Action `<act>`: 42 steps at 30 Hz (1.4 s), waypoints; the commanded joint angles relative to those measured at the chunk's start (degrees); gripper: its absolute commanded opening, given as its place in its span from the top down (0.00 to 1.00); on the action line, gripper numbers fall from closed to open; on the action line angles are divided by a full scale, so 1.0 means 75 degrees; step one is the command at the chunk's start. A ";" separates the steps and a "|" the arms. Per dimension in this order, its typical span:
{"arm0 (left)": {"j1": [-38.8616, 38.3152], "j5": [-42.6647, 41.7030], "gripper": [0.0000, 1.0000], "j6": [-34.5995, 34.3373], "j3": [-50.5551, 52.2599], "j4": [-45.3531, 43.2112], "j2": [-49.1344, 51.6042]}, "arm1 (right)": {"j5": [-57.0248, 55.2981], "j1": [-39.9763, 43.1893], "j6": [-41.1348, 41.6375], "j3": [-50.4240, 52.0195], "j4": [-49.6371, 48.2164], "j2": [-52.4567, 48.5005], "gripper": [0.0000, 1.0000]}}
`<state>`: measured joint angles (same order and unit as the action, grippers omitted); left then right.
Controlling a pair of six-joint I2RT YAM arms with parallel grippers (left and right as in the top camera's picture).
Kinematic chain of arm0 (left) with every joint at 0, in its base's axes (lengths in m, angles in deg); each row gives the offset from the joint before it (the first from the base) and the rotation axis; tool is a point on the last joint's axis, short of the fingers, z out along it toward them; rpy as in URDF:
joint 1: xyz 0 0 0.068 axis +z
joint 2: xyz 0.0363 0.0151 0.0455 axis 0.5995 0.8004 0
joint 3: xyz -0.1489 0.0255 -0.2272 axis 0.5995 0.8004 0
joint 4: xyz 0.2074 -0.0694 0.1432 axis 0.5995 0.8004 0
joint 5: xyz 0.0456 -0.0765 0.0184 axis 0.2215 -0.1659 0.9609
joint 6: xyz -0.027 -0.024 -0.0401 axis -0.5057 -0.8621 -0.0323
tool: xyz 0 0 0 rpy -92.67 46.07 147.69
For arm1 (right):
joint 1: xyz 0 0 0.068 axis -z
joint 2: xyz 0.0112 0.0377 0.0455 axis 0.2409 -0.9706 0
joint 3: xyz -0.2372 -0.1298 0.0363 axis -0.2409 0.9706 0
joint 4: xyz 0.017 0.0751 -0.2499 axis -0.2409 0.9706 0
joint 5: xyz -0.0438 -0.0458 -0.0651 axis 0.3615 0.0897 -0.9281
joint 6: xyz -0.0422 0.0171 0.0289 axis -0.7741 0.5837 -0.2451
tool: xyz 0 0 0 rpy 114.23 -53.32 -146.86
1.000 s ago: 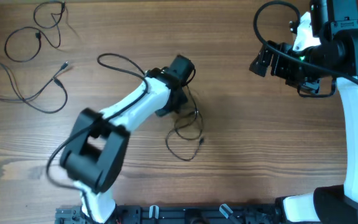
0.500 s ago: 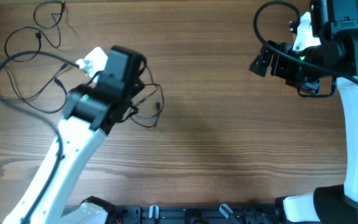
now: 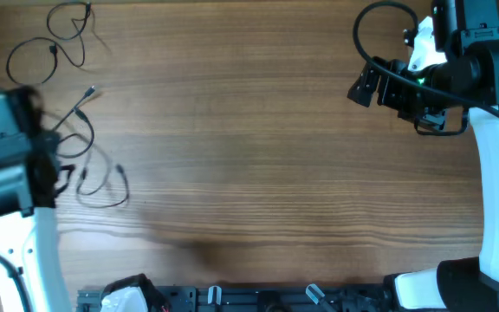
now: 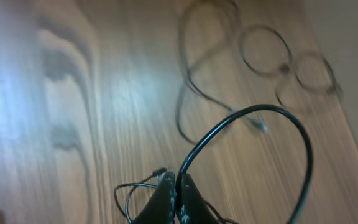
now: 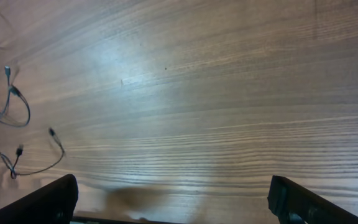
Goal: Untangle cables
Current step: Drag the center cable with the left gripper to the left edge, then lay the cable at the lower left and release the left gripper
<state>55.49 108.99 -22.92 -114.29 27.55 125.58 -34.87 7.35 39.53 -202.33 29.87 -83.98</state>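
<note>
Left arm [image 3: 7, 165]: it has swung away to the far left edge of the table [image 3: 258, 173] since half a second ago; the cable it dragged came along with it.
Left gripper [image 4: 176, 196]: your wrist view shows the two fingers pressed together; a thin black wire comes up from between them in a big loop, so it is pinching that wire.
Held cable [image 3: 104, 205]: it hangs in a loose loop from the raised left gripper, near the left edge; its little plug end points up the table.
Second cable [image 3: 83, 108]: it lies just beyond the held one, and the arm hides part of it; you cannot tell if the two touch.
Third cable [image 3: 52, 49]: it curls in loops in the top left corner.
Right arm [image 3: 492, 147]: it sits at the far right, well apart from all the wires.
Right gripper [image 5: 179, 199]: its fingers are wide apart, and only bare wood lies between them.
</note>
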 commanded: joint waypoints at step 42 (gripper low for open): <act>0.2751 -0.1947 0.96 0.1920 -0.0047 -0.3346 0.5616 | 0.0099 -0.0047 -0.0326 0.0064 -0.0052 -0.0082 0.00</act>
<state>75.90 90.89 -9.48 -114.29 2.66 167.17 -34.87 7.35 37.82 -202.33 29.04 -84.00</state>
